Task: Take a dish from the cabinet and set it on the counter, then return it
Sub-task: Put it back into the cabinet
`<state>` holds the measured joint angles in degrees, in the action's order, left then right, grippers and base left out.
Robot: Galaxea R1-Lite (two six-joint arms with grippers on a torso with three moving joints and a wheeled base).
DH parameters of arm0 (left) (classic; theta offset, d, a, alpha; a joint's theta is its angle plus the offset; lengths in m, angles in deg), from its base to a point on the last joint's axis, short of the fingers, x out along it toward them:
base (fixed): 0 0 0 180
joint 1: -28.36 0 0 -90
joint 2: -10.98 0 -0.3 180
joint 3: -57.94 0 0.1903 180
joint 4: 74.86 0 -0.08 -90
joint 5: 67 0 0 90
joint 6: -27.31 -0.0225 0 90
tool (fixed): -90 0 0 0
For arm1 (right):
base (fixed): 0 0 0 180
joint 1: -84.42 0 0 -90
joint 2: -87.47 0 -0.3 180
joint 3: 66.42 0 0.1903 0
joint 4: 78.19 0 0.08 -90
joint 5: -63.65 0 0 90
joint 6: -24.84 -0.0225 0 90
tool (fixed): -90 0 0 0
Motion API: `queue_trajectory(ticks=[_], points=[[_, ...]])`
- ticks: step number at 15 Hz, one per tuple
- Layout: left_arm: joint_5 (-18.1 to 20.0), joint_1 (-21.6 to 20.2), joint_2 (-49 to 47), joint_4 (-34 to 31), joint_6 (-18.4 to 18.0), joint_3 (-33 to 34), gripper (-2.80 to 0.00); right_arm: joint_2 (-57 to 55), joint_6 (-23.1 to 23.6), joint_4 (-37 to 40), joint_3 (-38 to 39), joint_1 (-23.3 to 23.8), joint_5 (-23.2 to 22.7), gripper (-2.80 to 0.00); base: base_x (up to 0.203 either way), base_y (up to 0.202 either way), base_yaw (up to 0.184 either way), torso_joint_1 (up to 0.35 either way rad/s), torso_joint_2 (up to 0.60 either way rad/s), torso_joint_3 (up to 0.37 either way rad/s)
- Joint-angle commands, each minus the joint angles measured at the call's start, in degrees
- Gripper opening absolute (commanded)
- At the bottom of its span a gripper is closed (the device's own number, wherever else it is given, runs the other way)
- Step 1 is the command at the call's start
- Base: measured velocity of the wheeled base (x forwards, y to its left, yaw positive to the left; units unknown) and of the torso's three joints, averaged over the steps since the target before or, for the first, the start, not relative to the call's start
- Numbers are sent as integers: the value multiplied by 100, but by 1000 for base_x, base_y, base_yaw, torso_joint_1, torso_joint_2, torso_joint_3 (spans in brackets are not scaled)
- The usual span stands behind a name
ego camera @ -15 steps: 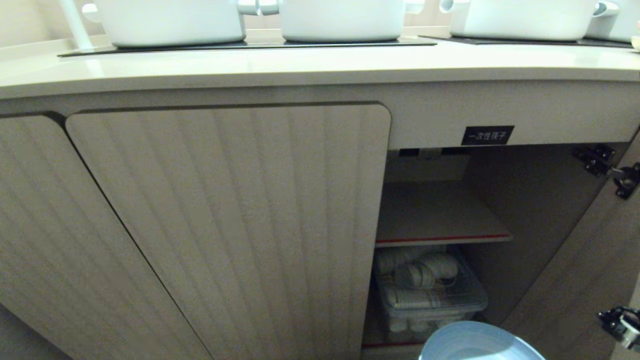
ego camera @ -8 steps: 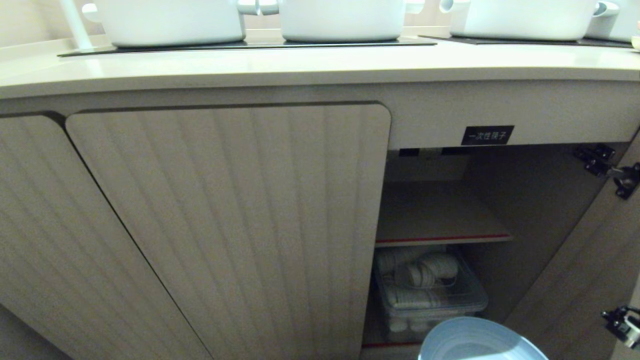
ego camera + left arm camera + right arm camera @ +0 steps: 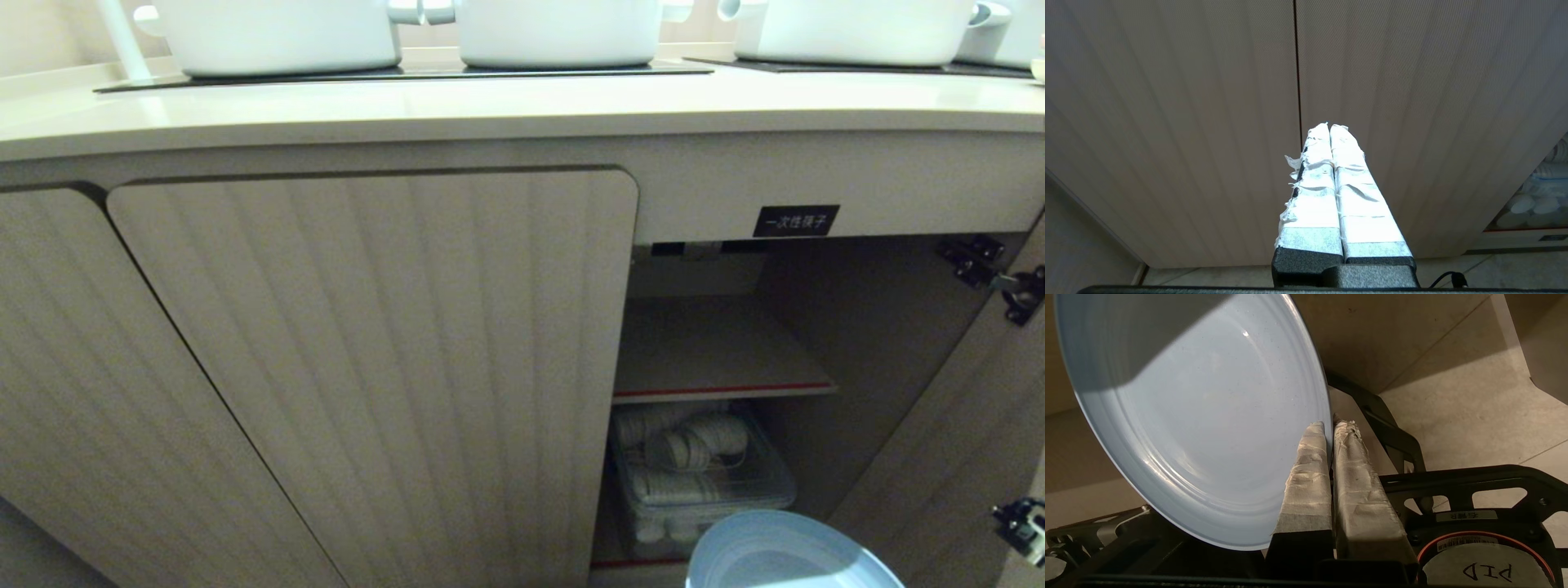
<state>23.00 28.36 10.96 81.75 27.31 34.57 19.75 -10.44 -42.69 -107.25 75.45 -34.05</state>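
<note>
The right gripper is clenched on the rim of the light-blue plate, its two taped fingers pinching the edge so the plate spreads out away from the wrist, tilted. In the head view the plate shows only as an arc at the lower edge, low in front of the open right bay of the cabinet, just before the clear bin of white rolled items on the cabinet floor.

Above the bin, one inner shelf with a red-trimmed front edge lies bare. The open door swings out on the right with a black hinge; two ribbed doors on the left are shut. A small black label sits on the rail over the opening.

The desk carries four white pots, the nearest being, on black cooktop panels, with a bare strip along its front edge.

The left gripper hangs in front of the shut doors, fingers pressed together and grasping nothing.
</note>
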Motion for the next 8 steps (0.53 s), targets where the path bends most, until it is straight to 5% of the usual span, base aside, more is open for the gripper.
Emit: queue_trajectory(ticks=[1, 8], points=[[0, 0, 2, 2, 0, 0, -280, -64, -61, -76, -44, 9, -3, -280, 0, 0, 0, 0, 0, 0], [-9, 0, 2, 2, 0, 0, -280, -394, -316, -149, -383, 84, 93, -280, 0, 0, 0, 0, 0, 0]])
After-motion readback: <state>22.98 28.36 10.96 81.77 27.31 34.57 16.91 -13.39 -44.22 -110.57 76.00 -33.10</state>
